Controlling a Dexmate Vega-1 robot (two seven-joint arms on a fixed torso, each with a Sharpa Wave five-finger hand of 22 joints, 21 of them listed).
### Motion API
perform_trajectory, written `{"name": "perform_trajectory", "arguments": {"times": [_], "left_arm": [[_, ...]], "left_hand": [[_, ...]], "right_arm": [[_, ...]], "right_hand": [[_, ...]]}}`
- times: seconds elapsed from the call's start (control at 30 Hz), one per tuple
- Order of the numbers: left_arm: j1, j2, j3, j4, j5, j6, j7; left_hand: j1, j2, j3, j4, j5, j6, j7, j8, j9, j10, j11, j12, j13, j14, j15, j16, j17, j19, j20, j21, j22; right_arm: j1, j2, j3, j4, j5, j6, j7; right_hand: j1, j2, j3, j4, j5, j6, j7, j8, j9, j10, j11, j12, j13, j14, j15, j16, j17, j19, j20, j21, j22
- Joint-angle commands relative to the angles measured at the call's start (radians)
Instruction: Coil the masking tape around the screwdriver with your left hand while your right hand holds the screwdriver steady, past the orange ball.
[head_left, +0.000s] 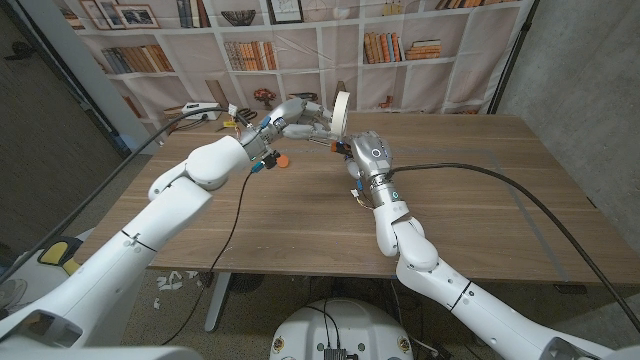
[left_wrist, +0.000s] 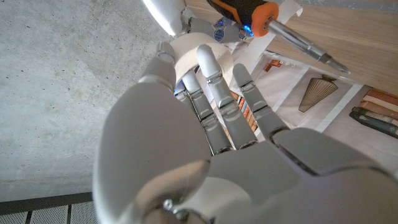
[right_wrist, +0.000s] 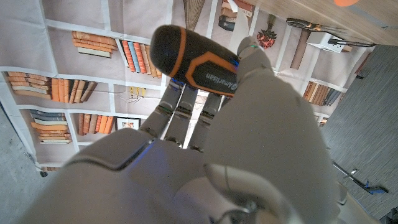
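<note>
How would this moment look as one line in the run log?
left hand: holds masking tape | right hand: grips screwdriver | tape on shaft: cannot tell | orange ball: on table

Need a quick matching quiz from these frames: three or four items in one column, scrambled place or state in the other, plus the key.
Items:
1. masking tape
2. screwdriver
3. orange ball
4. right hand

States:
A. lying on the table
B. black and orange handle, gripped
C. held up by the left hand
D. grips the screwdriver

Pairs: 1-C, 2-B, 3-A, 4-D
</note>
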Motion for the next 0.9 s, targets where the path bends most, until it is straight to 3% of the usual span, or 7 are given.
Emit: {"name": "perform_trajectory", "arguments": {"times": [0.03,0.9], "left_arm": [[0.026,0.022,-0.020,-0.033,0.000,0.016,0.023],[0.068,0.054,-0.047,-0.145,0.069,0.117,0.069]], "left_hand": [[0.116,0.110,-0.005,0.001,0.002,0.017,0.019,0.005,0.004,0.013,-0.001,0.001,0.003,0.007,-0.076,-0.004,0.004,-0.003,0.006,0.008,0.001],[0.123,0.109,-0.013,-0.001,-0.002,0.024,0.026,0.001,0.005,0.023,-0.001,-0.007,0.002,0.015,-0.076,-0.009,0.016,-0.003,0.010,0.033,-0.002]], "right_arm": [[0.014,0.010,0.011,0.032,0.023,-0.031,0.001],[0.023,-0.003,0.039,0.047,0.088,-0.100,-0.038]], "right_hand": [[0.095,0.097,-0.003,0.001,0.010,0.203,-0.047,-0.002,0.001,0.156,-0.012,0.003,0.005,0.372,-0.248,-0.003,0.003,0.000,-0.149,0.007,0.000],[0.101,0.100,-0.014,0.004,0.021,0.205,-0.048,-0.006,0.002,0.156,-0.011,-0.004,0.012,0.374,-0.248,-0.019,0.009,-0.006,-0.150,0.020,-0.010]]}}
